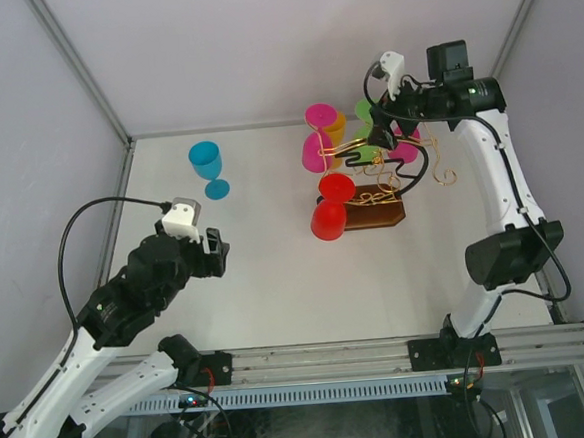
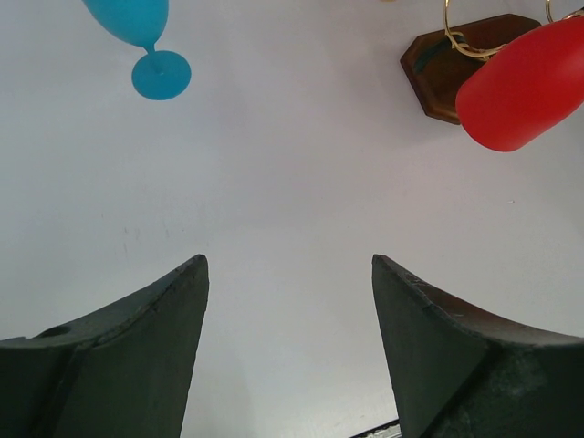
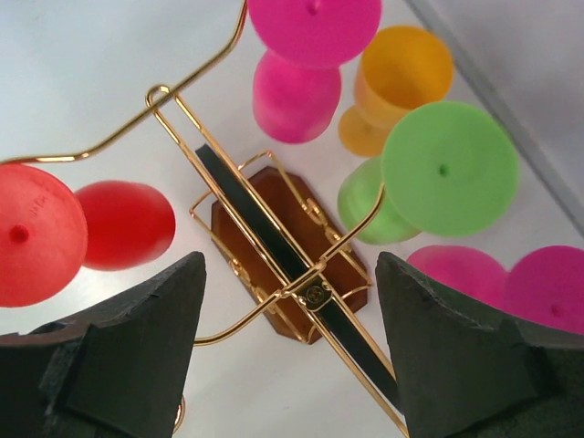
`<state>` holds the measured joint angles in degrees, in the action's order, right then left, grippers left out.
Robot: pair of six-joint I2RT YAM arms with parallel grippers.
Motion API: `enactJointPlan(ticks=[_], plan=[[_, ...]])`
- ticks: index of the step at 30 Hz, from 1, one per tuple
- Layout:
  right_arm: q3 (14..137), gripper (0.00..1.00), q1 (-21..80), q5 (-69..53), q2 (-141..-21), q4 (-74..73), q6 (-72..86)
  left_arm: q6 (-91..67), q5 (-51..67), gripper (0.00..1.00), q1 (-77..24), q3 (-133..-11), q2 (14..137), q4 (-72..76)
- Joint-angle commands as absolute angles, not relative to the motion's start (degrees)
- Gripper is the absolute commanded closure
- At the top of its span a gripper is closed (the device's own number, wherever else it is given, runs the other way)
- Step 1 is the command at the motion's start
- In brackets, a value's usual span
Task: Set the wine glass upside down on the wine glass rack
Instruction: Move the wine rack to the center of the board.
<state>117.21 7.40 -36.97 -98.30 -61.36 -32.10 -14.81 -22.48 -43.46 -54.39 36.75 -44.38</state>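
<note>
One blue wine glass (image 1: 206, 165) upright, upper left of top view, ahead of my left gripper (image 1: 215, 252); right gripper (image 1: 385, 140) over wine glass rack (image 1: 380, 215). Both jaws wide, empty.

Left arm (image 1: 127, 301) bent low, right arm (image 1: 505, 184) extended forward (wrist (image 1: 444, 93) tipped down); left fingers (image 2: 119, 365) and right fingers (image 3: 456, 347) apart.
</note>
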Motion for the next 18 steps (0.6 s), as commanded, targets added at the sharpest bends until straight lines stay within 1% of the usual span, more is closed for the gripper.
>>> enactJointPlan(ticks=[1, 5, 10, 16, 18], plan=[[119.7, 0.26, 8.3, -36.4, -100.6, -67.9, -36.2, -14.3, -24.2, 0.24, -43.2, -53.2, 36.5, -43.9], [119.9, 0.26, 8.8, -35.6, -101.3, -69.2, -36.6, -14.5, -24.3, 0.24, -43.2, -53.0, 36.6, -43.9], [120.2, 0.27, 10.0, -29.8, -102.1, -69.2, -35.8, -14.6, -24.6, 0.24, -43.2, -53.1, 36.6, -43.9], [121.3, 0.37, 11.5, -26.8, -103.4, -69.3, -34.4, -15.0, -25.2, 0.24, -43.2, -52.7, 35.8, -44.1], [121.3, 0.41, 12.1, -26.4, -103.6, -69.2, -34.2, -15.1, -25.2, 0.24, -43.2, -52.8, 35.8, -44.5]])
